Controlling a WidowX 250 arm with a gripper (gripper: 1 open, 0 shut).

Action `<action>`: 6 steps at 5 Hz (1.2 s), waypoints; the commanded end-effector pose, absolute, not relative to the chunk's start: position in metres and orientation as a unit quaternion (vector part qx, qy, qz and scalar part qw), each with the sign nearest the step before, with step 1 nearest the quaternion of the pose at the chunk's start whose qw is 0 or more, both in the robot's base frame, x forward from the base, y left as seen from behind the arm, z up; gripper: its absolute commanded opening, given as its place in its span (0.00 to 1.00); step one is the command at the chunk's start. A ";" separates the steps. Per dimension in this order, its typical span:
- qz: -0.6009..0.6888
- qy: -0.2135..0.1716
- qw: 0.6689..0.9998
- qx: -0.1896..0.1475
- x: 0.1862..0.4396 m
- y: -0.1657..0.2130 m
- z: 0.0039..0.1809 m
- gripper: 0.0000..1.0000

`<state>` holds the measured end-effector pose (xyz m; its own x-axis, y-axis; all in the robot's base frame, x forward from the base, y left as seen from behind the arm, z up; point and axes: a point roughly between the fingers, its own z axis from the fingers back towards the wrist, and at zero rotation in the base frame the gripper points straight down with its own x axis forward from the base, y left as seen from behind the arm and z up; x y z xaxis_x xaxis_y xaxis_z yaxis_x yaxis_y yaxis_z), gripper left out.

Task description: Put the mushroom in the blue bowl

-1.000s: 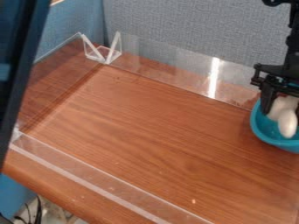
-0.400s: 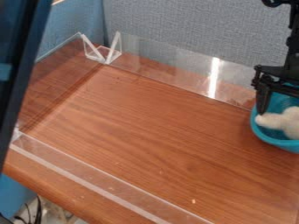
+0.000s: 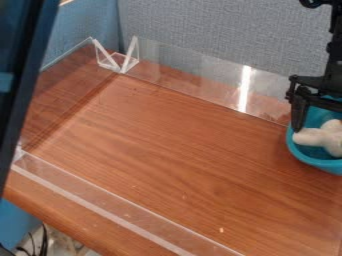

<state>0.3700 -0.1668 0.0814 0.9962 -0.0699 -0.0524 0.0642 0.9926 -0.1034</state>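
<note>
Wooden table (image 3: 147, 150) is being bounded by a clear low wall (image 3: 187, 65) along the far edge and along the near-left edge; a small clear triangular stand (image 3: 114, 55) is sitting in the far corner, toward 11 o'clock. The whole middle and left of the tabletop is lying open as free room. A dark blurred upright (image 3: 20, 70) is cutting across the left edge of the view.

The blue bowl (image 3: 315, 153) is being seen at 3 o'clock, hard against the right frame edge and partly cut off by it. The mushroom (image 3: 318, 136) is lying on its side inside the bowl, cream-white, resting against the inner wall.

The gripper (image 3: 318, 105) is being held just above the bowl, pointing down, its dark fingers (image 3: 302, 103) spread wide and holding nothing; the mushroom is lying below them, apart from them.

Against the earliest frame: the mushroom was being held upright between narrowed fingers over the bowl; now it is released and tipped over in the bowl, and the fingers are standing wider. The gripper's place is looking unchanged.
</note>
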 end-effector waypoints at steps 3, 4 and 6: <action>-0.002 -0.024 0.998 -0.065 0.382 -0.156 0.134 1.00; 0.004 -0.027 0.997 -0.066 0.382 -0.155 0.141 1.00; 0.017 -0.032 0.997 -0.069 0.381 -0.151 0.153 1.00</action>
